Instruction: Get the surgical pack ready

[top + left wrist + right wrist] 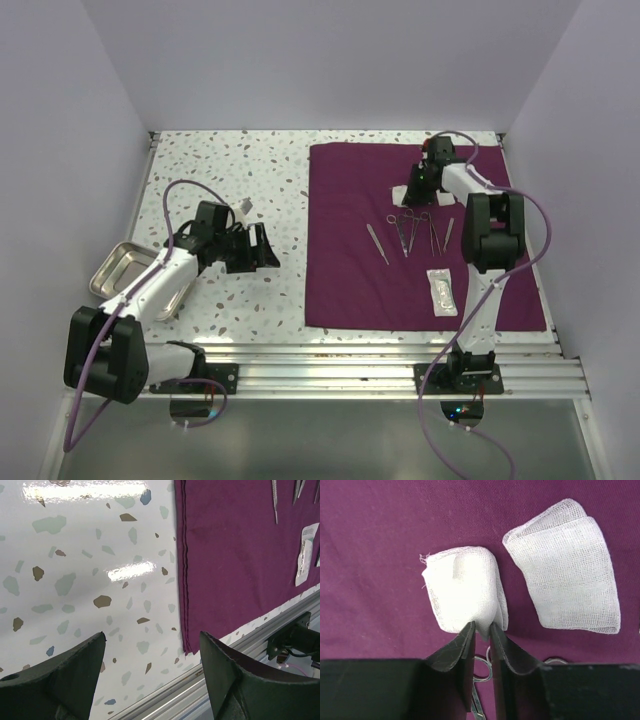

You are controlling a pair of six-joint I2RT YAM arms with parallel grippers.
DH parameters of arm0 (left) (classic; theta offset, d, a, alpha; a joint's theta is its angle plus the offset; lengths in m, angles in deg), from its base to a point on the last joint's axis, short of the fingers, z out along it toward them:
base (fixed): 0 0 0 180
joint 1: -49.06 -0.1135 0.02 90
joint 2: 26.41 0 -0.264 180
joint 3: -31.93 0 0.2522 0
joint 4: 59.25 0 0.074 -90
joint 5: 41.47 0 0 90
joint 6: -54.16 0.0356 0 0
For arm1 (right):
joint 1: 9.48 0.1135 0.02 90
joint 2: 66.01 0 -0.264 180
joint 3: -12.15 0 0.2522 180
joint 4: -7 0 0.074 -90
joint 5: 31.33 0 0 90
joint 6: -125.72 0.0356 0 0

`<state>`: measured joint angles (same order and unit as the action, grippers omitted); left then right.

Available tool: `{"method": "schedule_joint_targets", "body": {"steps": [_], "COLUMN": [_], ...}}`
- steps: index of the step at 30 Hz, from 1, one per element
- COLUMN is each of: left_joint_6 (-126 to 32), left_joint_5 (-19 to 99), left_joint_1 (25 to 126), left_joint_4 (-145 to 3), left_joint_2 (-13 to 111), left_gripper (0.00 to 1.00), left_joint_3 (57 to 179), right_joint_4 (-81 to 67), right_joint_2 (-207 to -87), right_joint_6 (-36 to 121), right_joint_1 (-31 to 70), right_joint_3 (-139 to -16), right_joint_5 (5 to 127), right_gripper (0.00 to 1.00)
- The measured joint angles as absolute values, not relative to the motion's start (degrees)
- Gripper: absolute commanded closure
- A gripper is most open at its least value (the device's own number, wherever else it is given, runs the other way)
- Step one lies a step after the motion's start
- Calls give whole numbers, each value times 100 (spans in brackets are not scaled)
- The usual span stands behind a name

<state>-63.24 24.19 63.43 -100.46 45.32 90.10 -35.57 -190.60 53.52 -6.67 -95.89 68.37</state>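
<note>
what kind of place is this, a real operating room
Probably a robot lab bench, not a clinic: plain walls box in a speckled tabletop, two arms are bolted to an aluminium rail, and a maroon cloth holds steel instruments and gauze pads.

We see plain pale lilac walls (320,60) on three sides. Beyond the left fingers (55,680), light glares off the glossy speckled table (75,580).

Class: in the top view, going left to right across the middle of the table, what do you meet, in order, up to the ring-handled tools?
tray → left gripper → cloth → scalpel handle → ring-handled tools
</note>
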Motion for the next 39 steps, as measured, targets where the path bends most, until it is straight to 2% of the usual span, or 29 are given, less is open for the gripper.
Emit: {"method": "schedule_joint_targets", "body": {"steps": [7, 17, 39], "left_joint_6": [-6324, -6324, -6326], "left_joint_5": [2406, 2338, 2334], "left_joint_1": [6343, 6343, 6343], "left_joint_4": [-10043, -10006, -9963], "left_joint_2": [4586, 4700, 4744], "left_gripper": [21, 21, 21], "left_joint_3": [9010, 9010, 9010], "right_joint_4": [-3616, -3673, -3730], "right_joint_2": [-19067, -19067, -19067], "right_joint_6": [5324, 5322, 5357], "right_joint_1": [-667, -724, -881], "right_joint_3": [-9600, -9620, -9716], "right_joint_5": [6817, 6738, 7075], "right_gripper": [66, 61, 57]}}
